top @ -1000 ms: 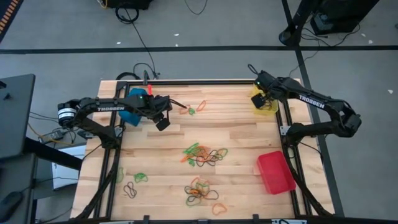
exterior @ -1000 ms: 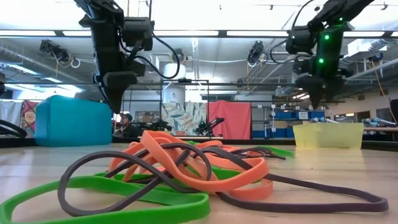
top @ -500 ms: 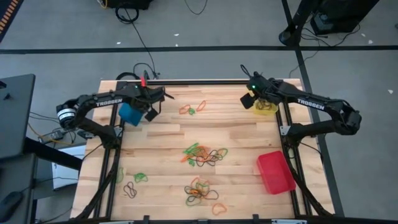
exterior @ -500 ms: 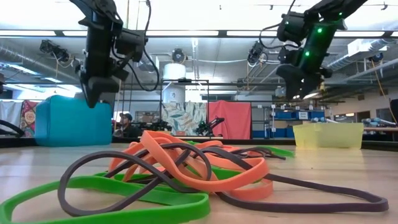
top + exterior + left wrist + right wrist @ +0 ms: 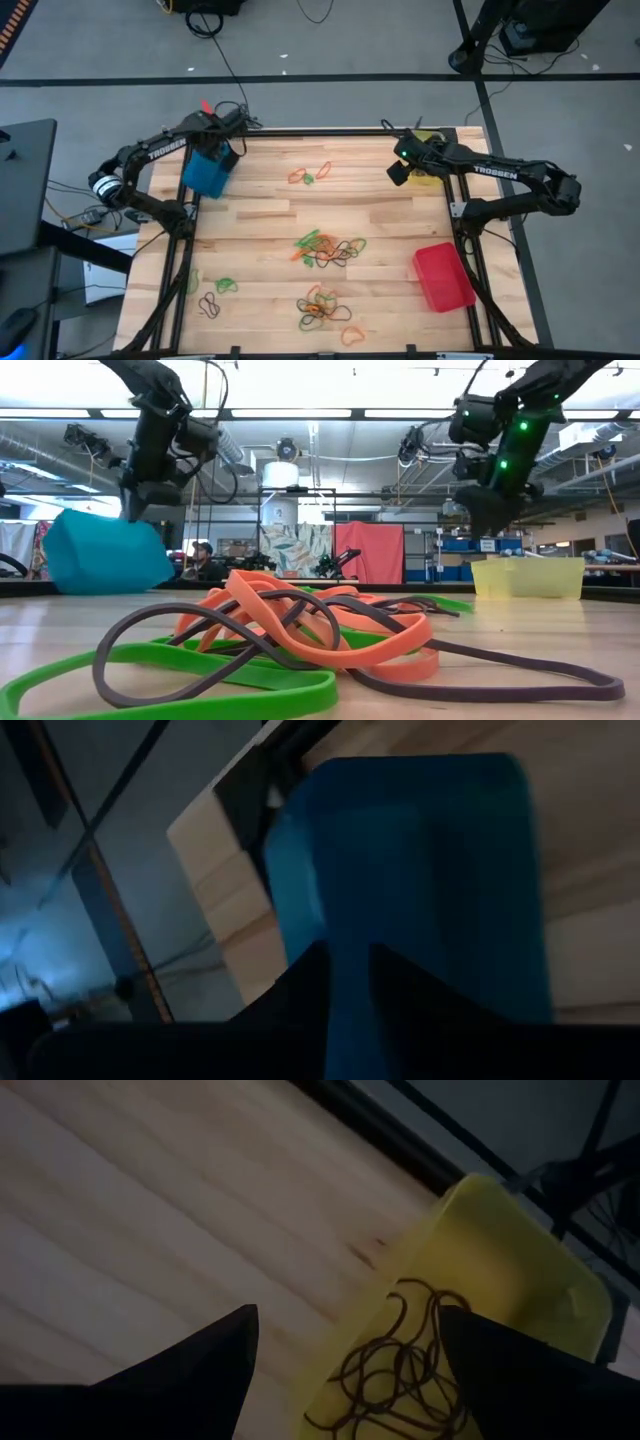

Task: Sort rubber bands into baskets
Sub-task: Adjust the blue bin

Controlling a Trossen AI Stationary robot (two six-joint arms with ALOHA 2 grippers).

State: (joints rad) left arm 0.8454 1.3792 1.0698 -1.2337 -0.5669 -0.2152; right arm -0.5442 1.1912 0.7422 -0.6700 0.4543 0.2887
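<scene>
Rubber bands in orange, green and dark brown lie loose on the wooden desk: 1 tangle at mid-desk, a 2nd tangle nearer the front edge, a small orange-and-green pair toward the back, and a few dark and green loops at the front-left. In the low view the nearest tangle fills the foreground.

3 baskets stand around them. The blue basket sits at the back-left corner and appears tilted in the low view. The yellow basket sits at the back-right corner and already holds dark bands. The red basket rests near the right edge, toward the front.

The left gripper is at the blue basket; in its wrist view its jaws stand narrow with the basket's blue wall between them, apparently pinching that wall. The right gripper hovers just beside the yellow basket on its desk-centre side, jaws wide and empty.

Deciding relation: every loose band lies frontward of both grippers, toward the desk's middle. The back pair lies between the 2 arms, somewhat nearer the free right gripper, which probably suits the next pick.
</scene>
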